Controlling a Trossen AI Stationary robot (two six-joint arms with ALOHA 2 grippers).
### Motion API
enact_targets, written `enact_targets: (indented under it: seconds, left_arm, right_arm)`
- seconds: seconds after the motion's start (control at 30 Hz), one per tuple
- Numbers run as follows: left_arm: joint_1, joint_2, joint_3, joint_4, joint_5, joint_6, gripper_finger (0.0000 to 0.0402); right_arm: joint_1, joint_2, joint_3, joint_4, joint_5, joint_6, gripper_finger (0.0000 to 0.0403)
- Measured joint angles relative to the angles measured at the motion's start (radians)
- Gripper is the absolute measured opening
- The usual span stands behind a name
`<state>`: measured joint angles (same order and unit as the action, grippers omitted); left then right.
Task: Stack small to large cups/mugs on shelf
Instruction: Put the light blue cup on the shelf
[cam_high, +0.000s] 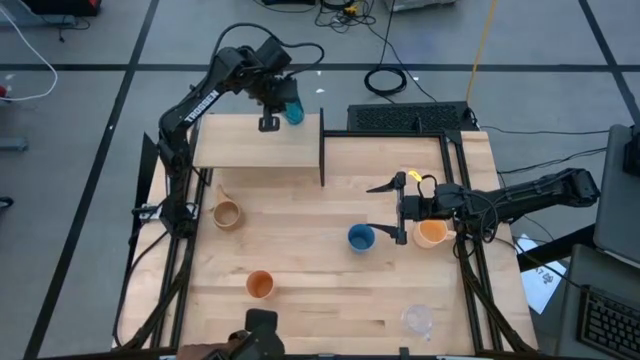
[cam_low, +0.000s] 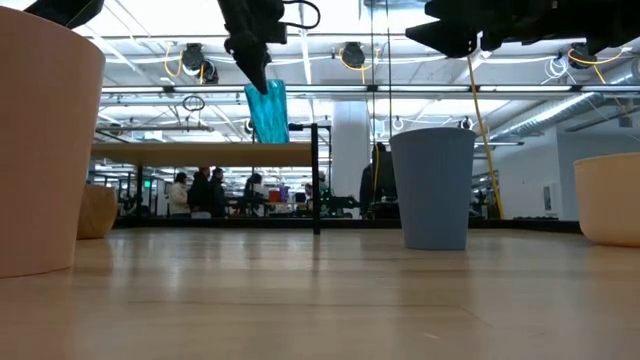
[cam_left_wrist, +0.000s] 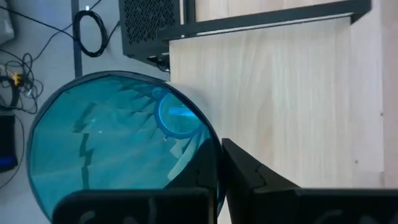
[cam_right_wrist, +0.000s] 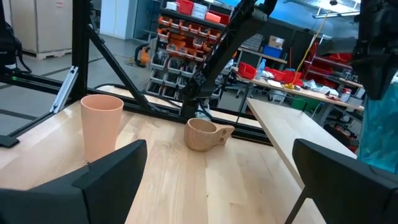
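Left gripper (cam_high: 283, 100) clamps teal tumbler (cam_high: 292, 109) by rim, held above shelf (cam_high: 255, 148) far edge. Right gripper (cam_high: 398, 213) waits, fingers wide, between blue cup (cam_high: 361, 238) and peach mug (cam_high: 431, 233). Placement step: next, lower tumbler upright onto shelf, then release.

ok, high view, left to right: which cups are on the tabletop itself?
tan handled mug → orange cup → blue cup → clear cup → peach-orange mug. The teal tumbler is not among them: the left hand holds it shut, above the shelf.
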<state>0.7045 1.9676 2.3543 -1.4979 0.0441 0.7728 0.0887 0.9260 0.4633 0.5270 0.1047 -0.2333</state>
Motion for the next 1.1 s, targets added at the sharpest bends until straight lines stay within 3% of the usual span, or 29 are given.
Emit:
enact_targets:
  seconds: [0.3, 1.1]
  left_arm:
    - [-0.006, -0.018, 0.0, -0.045, 0.057, -0.013, 0.0008]
    - [-0.008, -0.018, 0.0, -0.019, 0.042, -0.015, 0.0026]
  right_arm:
    - [0.0, 0.0, 0.0, 0.0, 0.0, 0.0, 0.0393]
    - [0.0, 0.0, 0.0, 0.001, 0.0, 0.001, 0.0393]
